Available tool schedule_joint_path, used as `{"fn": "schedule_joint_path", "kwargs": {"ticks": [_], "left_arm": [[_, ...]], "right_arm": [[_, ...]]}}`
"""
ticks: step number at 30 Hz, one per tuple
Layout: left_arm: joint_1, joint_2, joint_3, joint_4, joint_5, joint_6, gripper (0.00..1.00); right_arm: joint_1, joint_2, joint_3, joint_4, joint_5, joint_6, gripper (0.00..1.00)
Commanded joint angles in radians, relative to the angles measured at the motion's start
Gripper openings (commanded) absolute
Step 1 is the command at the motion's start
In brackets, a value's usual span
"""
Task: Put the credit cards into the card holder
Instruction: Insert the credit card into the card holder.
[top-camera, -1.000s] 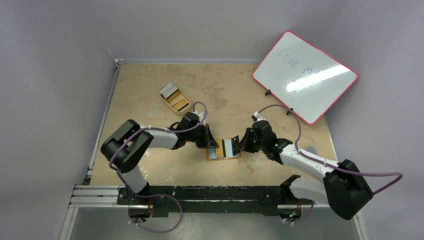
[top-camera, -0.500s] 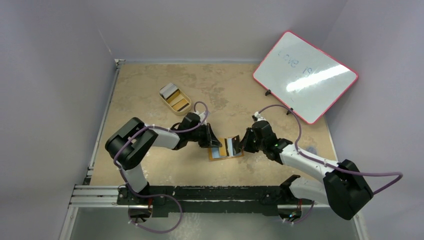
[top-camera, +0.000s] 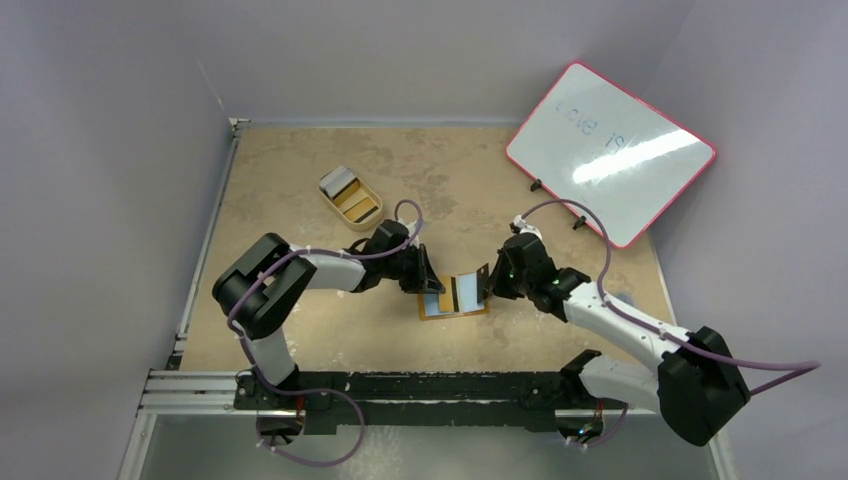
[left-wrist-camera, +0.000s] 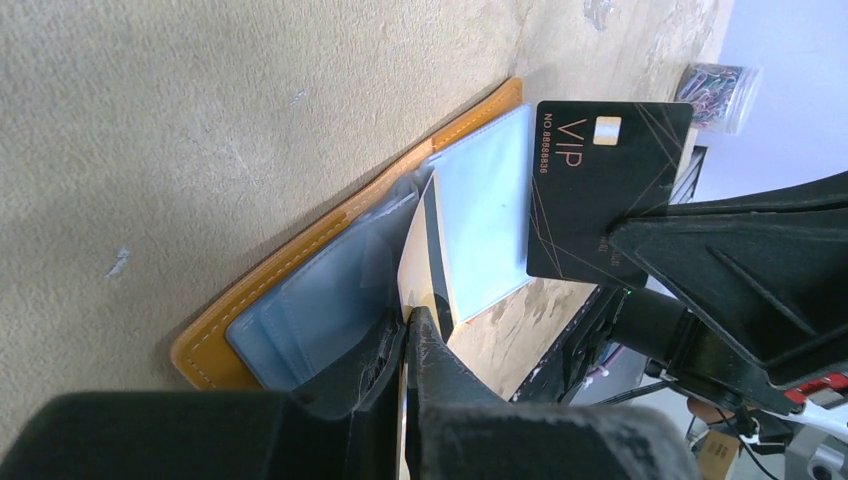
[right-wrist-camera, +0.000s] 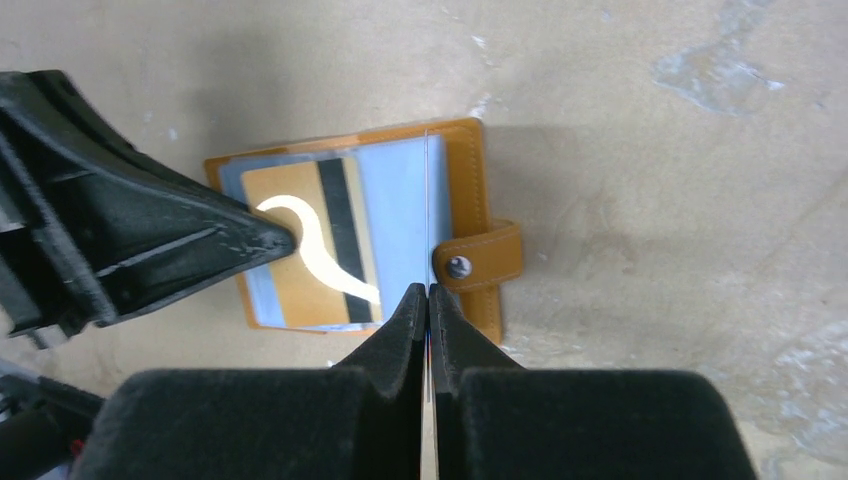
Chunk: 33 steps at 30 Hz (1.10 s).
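Note:
The card holder (top-camera: 452, 300) lies open on the table, orange with pale blue pockets; it also shows in the left wrist view (left-wrist-camera: 300, 310) and the right wrist view (right-wrist-camera: 470, 190). My left gripper (top-camera: 424, 284) (left-wrist-camera: 412, 318) is shut on a gold card (right-wrist-camera: 310, 240) with a black stripe, held over the holder's left pockets. My right gripper (top-camera: 491, 284) (right-wrist-camera: 428, 292) is shut on a black VIP card (left-wrist-camera: 600, 190), held upright over the holder's right half, beside the snap strap (right-wrist-camera: 458, 266). More cards lie in the cream tray (top-camera: 350, 197).
A red-framed whiteboard (top-camera: 610, 150) leans at the back right. A small box of paper clips (left-wrist-camera: 715, 90) stands beyond the holder. The two grippers face each other closely across the holder.
My right gripper has shifted slightly and turned the black card more upright over the holder. My left gripper has edged a little to the right with the gold card.

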Motion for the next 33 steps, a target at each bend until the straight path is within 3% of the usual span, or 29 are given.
{"fn": "schedule_joint_path", "kwargs": {"ticks": [1, 19, 25, 30, 33], "left_arm": [[-0.001, 0.006, -0.02, 0.015, -0.056, -0.005, 0.0], [-0.042, 0.051, -0.067, 0.259, -0.077, -0.165, 0.0], [-0.056, 0.069, -0.048, 0.229, -0.081, -0.13, 0.0], [-0.056, 0.058, 0.006, 0.074, -0.118, -0.051, 0.0], [-0.065, 0.066, 0.032, 0.062, -0.117, -0.053, 0.0]], "right_arm": [[0.0, -0.015, 0.027, -0.09, 0.078, -0.019, 0.0], [0.0, 0.028, 0.019, -0.09, 0.139, 0.01, 0.0], [0.001, 0.018, 0.009, -0.084, 0.123, 0.012, 0.0], [0.001, 0.016, -0.002, -0.07, 0.09, 0.012, 0.0], [0.001, 0.012, -0.004, -0.063, 0.082, 0.014, 0.0]]}}
